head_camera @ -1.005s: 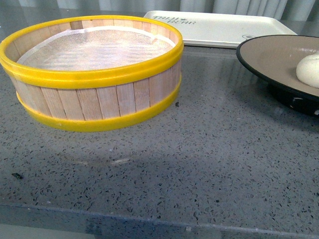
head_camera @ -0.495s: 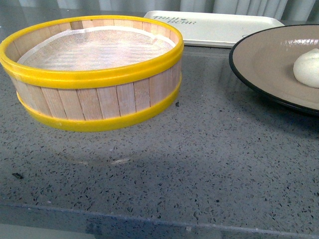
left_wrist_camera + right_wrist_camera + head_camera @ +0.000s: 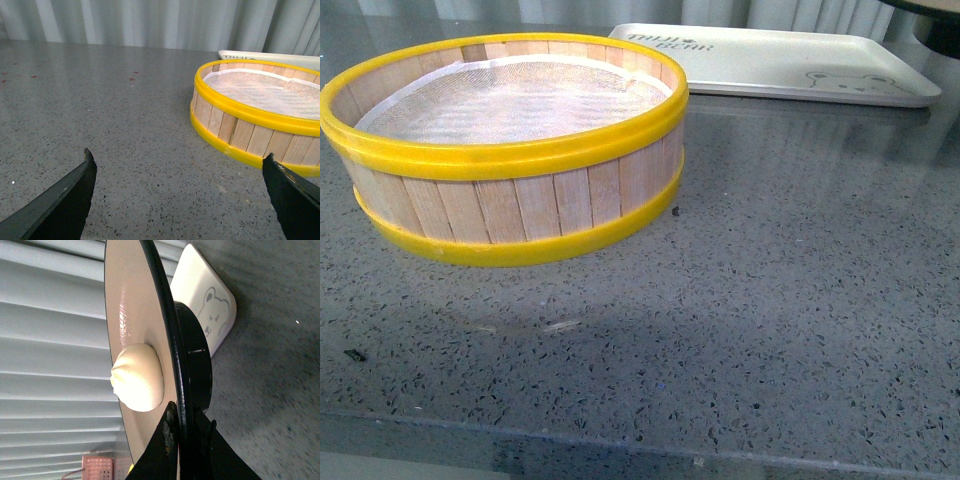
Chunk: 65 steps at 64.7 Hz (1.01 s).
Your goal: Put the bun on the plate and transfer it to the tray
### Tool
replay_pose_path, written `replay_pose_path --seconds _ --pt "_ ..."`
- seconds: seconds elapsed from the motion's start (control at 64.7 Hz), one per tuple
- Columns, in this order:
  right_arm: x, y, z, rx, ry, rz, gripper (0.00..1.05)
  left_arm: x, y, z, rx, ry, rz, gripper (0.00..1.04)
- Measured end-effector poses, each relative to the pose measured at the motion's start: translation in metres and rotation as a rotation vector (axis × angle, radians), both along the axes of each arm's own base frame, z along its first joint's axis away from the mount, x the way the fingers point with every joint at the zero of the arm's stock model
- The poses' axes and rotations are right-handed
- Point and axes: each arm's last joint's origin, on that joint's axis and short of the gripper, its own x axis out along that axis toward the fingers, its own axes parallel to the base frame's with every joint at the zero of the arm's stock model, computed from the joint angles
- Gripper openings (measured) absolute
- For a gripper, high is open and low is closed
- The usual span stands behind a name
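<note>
Your R gripper (image 3: 186,435) is clamped on the black rim of the plate (image 3: 135,315). One finger is on the beige inside and the other on the underside, right by the pedestal base. The bun (image 3: 139,377) sits on the plate's inside, just beside the inner finger; can't tell if they touch.

In the front view you only get a dark sliver of the plate, at the far right over the far right end of the tray (image 3: 770,60). The tray lies flat on the countertop (image 3: 770,330) at the far side, right of centre. In the R wrist view its corner w/ the bear print (image 3: 214,310) shows just behind the pedestal base. Whether base & tray touch, can't tell.

The steamer basket (image 3: 510,150) stands on the counter near left, w/ a white mesh liner inside. It's just in front of the tray's left end and apart from it.

Your L gripper (image 3: 180,167) is spread wide — only bare counter between its fingers. It hangs low over the countertop near the basket, not touching it.
</note>
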Motion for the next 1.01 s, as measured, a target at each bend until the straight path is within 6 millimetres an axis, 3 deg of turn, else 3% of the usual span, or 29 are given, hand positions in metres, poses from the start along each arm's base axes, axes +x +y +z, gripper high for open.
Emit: replay_pose_path --seconds 0.325,0.526,0.711,1.005 --pt "0.094 -0.004 0.008 0.068 0.029 -0.030 0.03 0.000 0.000 0.000 0.000 0.000 0.000 0.98" --pt "0.139 0.019 0.009 0.103 0.076 0.003 0.03 0.000 0.000 0.000 0.000 0.000 0.000 0.98" --pt "0.159 0.042 -0.004 0.114 0.139 0.043 0.03 0.000 0.000 0.000 0.000 0.000 0.000 0.98" --pt "0.168 0.037 -0.022 0.117 0.171 0.010 0.03 0.000 0.000 0.000 0.000 0.000 0.000 0.98"
